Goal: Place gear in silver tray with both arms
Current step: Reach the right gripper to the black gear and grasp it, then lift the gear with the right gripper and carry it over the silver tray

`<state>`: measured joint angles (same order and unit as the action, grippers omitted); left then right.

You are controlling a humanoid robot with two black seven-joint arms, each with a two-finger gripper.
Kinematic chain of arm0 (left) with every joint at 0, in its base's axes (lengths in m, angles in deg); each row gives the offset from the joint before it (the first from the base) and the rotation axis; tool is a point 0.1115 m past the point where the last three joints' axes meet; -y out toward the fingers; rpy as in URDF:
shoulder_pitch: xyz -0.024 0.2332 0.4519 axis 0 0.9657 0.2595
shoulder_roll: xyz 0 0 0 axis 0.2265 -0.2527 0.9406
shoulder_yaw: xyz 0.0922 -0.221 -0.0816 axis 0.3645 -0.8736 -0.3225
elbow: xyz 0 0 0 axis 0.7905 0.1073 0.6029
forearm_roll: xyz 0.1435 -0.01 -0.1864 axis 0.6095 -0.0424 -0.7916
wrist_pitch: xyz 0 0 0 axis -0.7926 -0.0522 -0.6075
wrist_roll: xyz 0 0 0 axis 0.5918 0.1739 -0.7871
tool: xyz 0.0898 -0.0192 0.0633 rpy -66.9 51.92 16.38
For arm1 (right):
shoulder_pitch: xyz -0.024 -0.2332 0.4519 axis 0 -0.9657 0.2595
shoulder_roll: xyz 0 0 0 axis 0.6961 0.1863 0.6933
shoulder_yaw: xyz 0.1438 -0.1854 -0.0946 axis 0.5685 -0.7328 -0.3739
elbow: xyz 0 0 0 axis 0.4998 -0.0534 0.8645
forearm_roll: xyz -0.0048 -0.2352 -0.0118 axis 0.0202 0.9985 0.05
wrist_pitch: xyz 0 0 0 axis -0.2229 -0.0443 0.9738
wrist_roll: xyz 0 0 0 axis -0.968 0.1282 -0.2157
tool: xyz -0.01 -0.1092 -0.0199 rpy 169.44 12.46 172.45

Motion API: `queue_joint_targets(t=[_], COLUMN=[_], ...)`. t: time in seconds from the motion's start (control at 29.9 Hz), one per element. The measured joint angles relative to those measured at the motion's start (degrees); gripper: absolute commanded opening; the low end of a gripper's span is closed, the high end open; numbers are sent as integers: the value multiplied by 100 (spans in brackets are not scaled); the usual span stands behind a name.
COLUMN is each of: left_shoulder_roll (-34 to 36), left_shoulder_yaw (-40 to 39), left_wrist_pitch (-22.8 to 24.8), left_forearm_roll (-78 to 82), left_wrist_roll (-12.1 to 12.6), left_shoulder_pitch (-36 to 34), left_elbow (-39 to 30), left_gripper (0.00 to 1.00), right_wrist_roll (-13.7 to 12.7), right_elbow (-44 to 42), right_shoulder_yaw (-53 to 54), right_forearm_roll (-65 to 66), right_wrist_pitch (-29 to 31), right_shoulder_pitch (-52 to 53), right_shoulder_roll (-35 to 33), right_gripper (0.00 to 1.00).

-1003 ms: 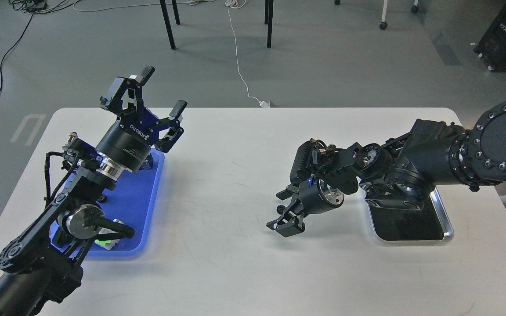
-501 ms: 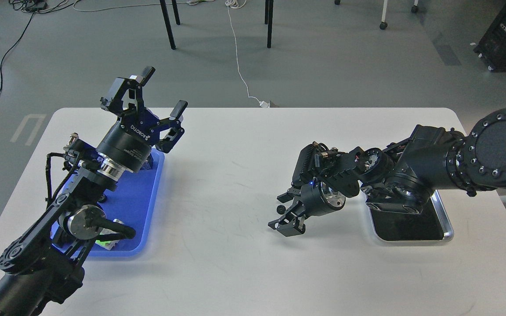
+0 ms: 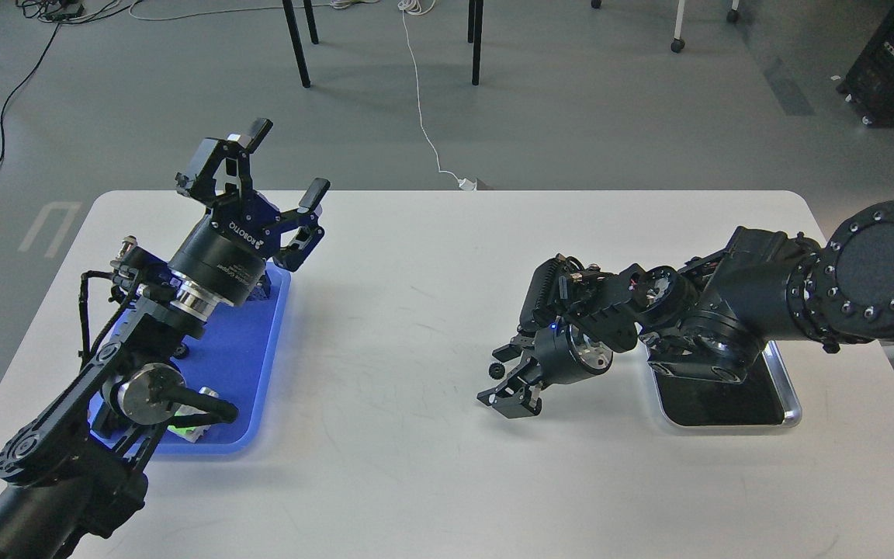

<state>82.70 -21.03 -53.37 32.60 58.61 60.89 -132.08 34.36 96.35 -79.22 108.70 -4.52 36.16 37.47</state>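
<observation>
My right gripper [image 3: 503, 380] hangs low over the middle of the white table, pointing left and down. A small black gear [image 3: 498, 371] sits between its fingers, and they are still open around it. The silver tray [image 3: 792, 407] lies to the right of this gripper. Its dark bottom shows nothing inside, and my right forearm covers its far half. My left gripper [image 3: 284, 167] is open and empty. It is raised above the far end of the blue tray [image 3: 261, 373].
The blue tray holds a small green and white part [image 3: 183, 427] and a small dark part [image 3: 180, 351], both partly hidden by my left arm. Bare white table [image 3: 400, 326] lies between the two trays. Chair legs and cables are on the floor beyond.
My right gripper has shifted slightly to the right, toward the silver tray, with the gear between its open fingers, and the right elbow has moved a little. The left arm has not moved.
</observation>
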Motion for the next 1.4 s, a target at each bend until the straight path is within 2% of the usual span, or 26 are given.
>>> queue_joint_targets(t=[0.07,0.43,0.5,0.6,0.7,0.84,1.2,1.4], left_shoulder_roll=[0,-9,-11,-16,-17,-18,-17,-8], left_shoulder_yaw=[0,9,9,9,9,9,9,10], left_wrist_pitch=[0,0,0,0,0,0,0,0], left_forearm_roll=[0,0,0,0,0,0,0,0], left_wrist_roll=[0,-1,-1,-1,-1,-1,-1,-1], left_shoulder_pitch=[16,37,37,37,37,40,46,48], left_elbow=[0,0,0,0,0,0,-8,-83], left_gripper=[98,98,98,98,98,98,98,98], right_wrist_roll=[0,-1,-1,-1,-2,-1,-1,1], right_elbow=[-37,-141,-164,-171,-172,-171,-143,-67], right_shoulder_yaw=[-3,-6,-6,-6,-6,-6,-7,4], right_forearm_roll=[0,-1,-5,-5,-5,-2,-1,-2], right_wrist_pitch=[1,2,2,2,1,-1,1,-7], right_shoulder_pitch=[-26,-87,-108,-116,-118,-119,-90,225], right_shoulder_roll=[0,6,13,16,15,9,-13,-325], right_gripper=[57,55,52,44,27,16,16,16])
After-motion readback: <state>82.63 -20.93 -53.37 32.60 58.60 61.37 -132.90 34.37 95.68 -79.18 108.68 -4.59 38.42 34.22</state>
